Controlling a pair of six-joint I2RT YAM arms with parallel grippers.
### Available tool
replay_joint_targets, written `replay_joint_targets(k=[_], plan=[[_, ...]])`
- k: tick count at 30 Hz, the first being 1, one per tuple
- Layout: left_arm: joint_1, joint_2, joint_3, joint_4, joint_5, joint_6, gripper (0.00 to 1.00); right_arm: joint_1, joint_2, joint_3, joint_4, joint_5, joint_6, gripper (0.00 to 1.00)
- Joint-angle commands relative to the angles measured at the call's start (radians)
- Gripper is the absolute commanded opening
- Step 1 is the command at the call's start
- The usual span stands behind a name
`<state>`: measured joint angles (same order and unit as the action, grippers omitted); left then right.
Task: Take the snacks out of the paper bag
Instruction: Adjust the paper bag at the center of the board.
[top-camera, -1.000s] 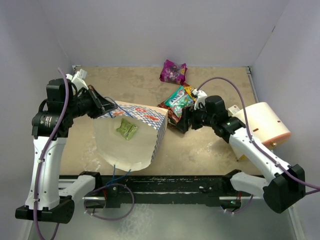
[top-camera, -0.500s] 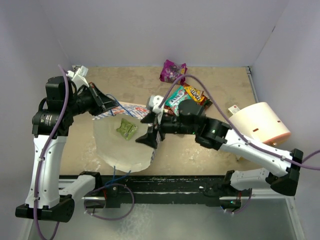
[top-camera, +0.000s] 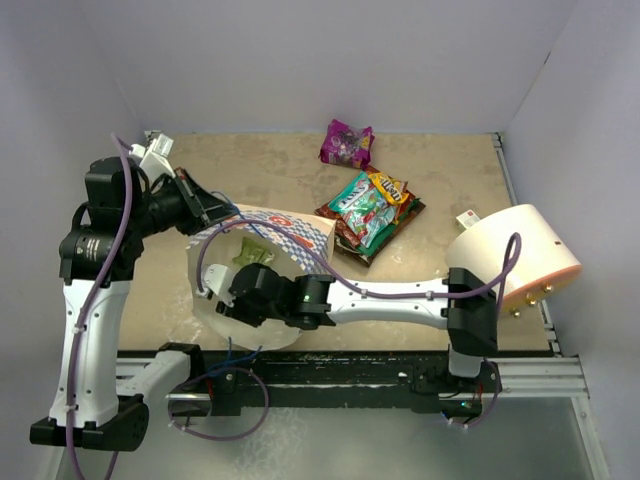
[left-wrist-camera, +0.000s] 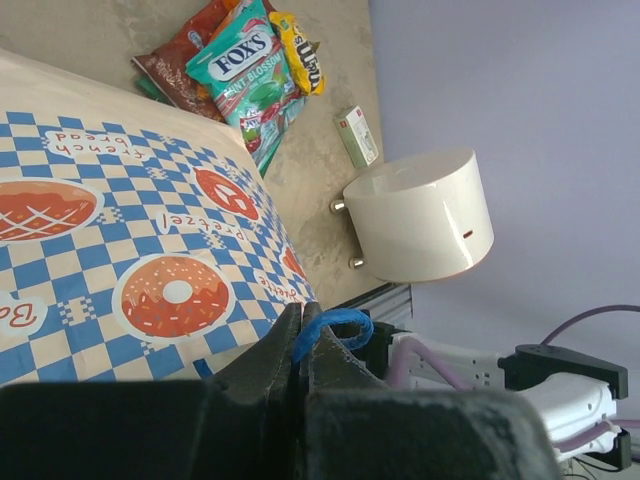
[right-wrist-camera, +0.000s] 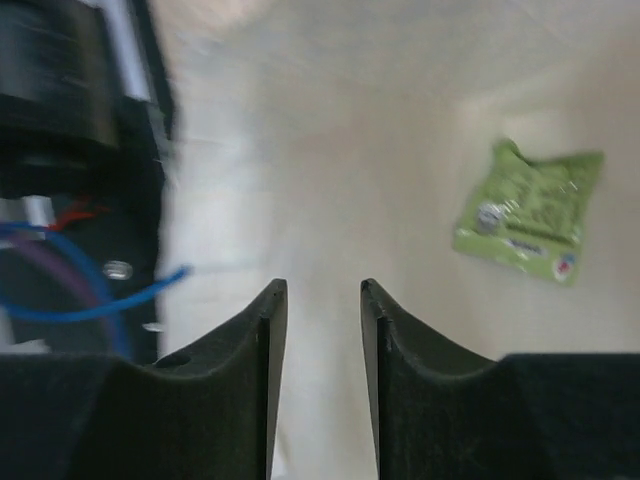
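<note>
The paper bag (top-camera: 290, 235) lies on its side with its mouth facing the near edge. My left gripper (top-camera: 207, 211) is shut on its thin blue string handle (left-wrist-camera: 330, 325) and holds that side up. My right gripper (top-camera: 228, 297) is open and empty inside the bag's mouth, over the pale inner paper (right-wrist-camera: 330, 130). A small pale green packet (right-wrist-camera: 525, 208) lies inside the bag, ahead and to the right of the open fingers; it also shows in the top view (top-camera: 250, 257). A pile of snacks (top-camera: 370, 208) lies right of the bag. A magenta packet (top-camera: 346, 143) lies at the back.
A large cream-peach cylinder (top-camera: 515, 255) lies at the right edge, with a small white box (top-camera: 467, 218) beside it. The bag's other blue string (right-wrist-camera: 100, 300) hangs toward the black front rail (top-camera: 340, 365). Grey walls close in the table.
My right arm has swung from the snack pile leftward across the table to the bag's mouth, its gripper open. My left gripper still holds the handle in about the same place.
</note>
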<state>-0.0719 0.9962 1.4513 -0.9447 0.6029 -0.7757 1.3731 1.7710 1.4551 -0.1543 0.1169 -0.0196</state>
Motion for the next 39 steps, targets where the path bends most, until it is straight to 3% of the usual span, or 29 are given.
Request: replay_joint_targets(k=[1,8,19,28,30,34,39], plan=[[0.006,-0.044,0.031,0.000,0.001,-0.008,0.00,-0.012,0.022,0.051,-0.100,0.276,-0.080,0.35],[0.006,-0.080,0.065,-0.094,-0.119,0.010,0.00,-0.066,0.041,-0.043,-0.101,0.466,-0.220,0.28],[0.006,-0.079,0.045,-0.098,-0.108,0.010,0.00,-0.215,0.009,-0.102,0.025,0.434,-0.311,0.29],[0.006,-0.048,0.048,-0.081,-0.096,0.010,0.00,-0.271,-0.002,-0.123,0.129,0.290,-0.467,0.35],[0.006,-0.044,0.043,-0.074,-0.092,0.009,0.00,-0.271,0.001,-0.117,0.124,0.246,-0.442,0.38],[0.006,-0.037,0.022,-0.054,-0.064,0.001,0.00,-0.270,-0.007,-0.122,0.111,0.170,-0.230,0.44],[0.006,-0.027,0.003,-0.007,0.001,-0.008,0.00,-0.258,-0.033,-0.219,0.272,0.057,0.014,0.54]])
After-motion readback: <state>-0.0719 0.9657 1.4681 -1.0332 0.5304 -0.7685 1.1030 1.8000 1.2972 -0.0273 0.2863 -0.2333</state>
